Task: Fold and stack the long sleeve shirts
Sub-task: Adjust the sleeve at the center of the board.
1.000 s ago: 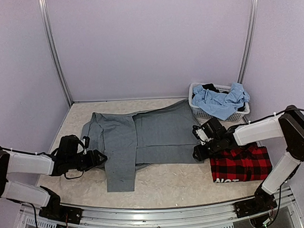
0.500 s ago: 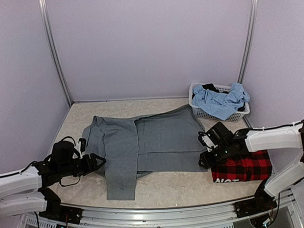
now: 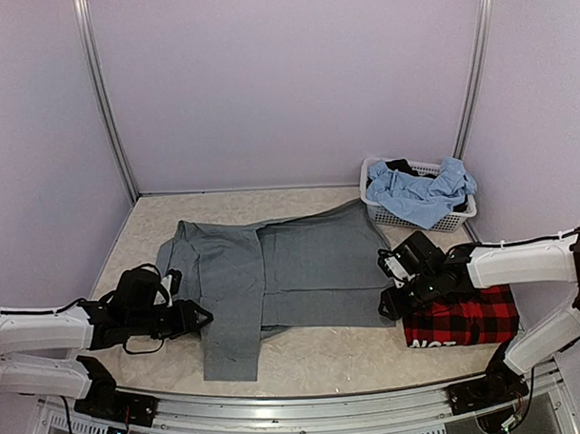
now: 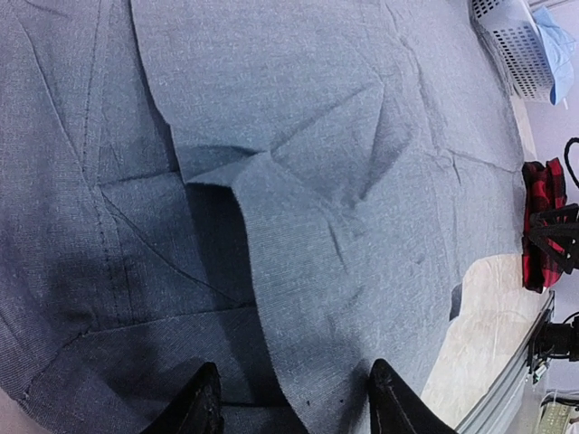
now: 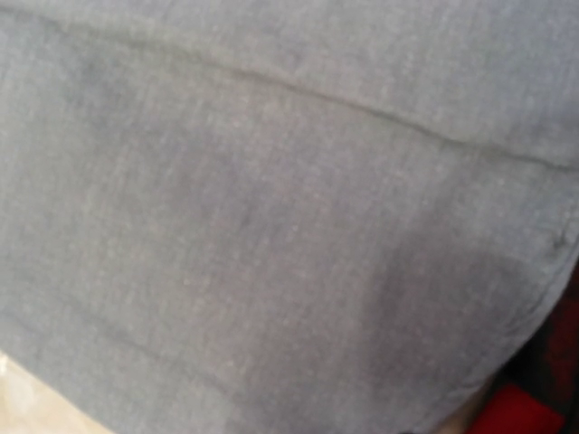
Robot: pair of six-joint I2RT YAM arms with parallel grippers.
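The grey long sleeve shirt [image 3: 311, 264] lies spread flat across the middle of the table, one sleeve folded down over its left part. My left gripper [image 3: 203, 317] sits low at the shirt's left side, on that folded sleeve. In the left wrist view its jaws [image 4: 294, 398] stand apart, open, over grey cloth [image 4: 317, 136] with a fold edge running between them. My right gripper [image 3: 388, 304] is at the shirt's lower right corner. Grey fabric [image 5: 271, 226] fills the right wrist view and hides the fingers. The red-and-black plaid shirt [image 3: 465, 318] lies folded at the right, beside that gripper.
A white laundry basket [image 3: 404, 218] with a light blue garment [image 3: 418, 193] stands at the back right. A metal rail [image 3: 306, 402] runs along the near table edge. Lilac walls close in the table on three sides.
My left gripper has slid right onto the shirt's folded sleeve and its jaws have narrowed. My right gripper shifted slightly toward the near table edge with the hem a second ago, then stayed still.
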